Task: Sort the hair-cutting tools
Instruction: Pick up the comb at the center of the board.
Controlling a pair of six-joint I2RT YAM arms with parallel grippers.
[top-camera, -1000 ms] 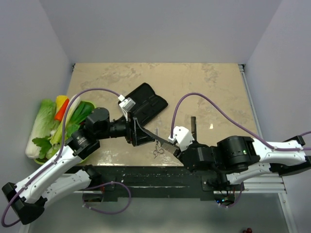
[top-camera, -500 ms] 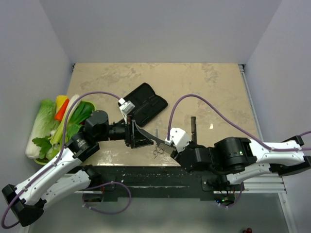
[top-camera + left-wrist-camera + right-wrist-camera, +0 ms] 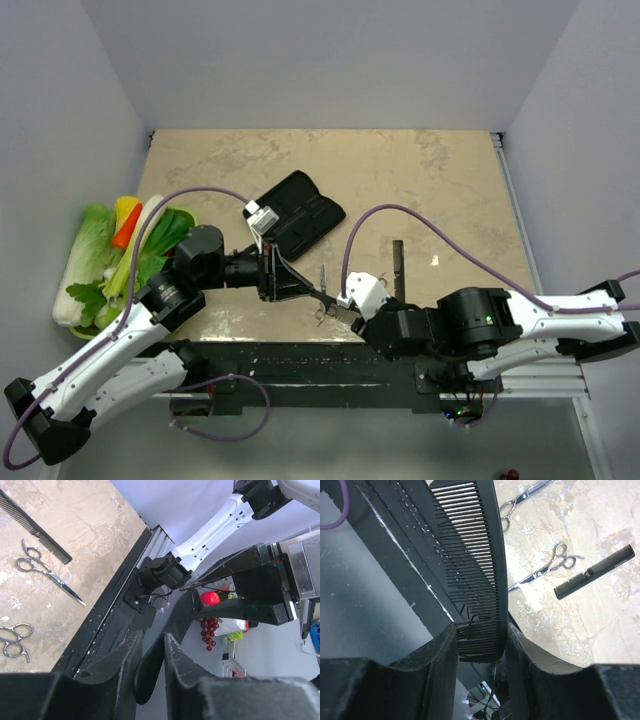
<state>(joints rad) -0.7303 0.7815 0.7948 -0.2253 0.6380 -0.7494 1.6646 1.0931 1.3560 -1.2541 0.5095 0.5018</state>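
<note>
Comb (image 3: 480, 555) was in midair over the near edge of the counter (image 3: 420, 170), clamped at one end in right pincer (image 3: 481, 635). Its long axis ran across to left pincer (image 3: 152, 639), narrow around the far end; grip there unclear. Second comb (image 3: 595, 572), scissors (image 3: 48, 576) and other scissors (image 3: 15, 641) lay loose on the counter: sorting mostly left.
</note>
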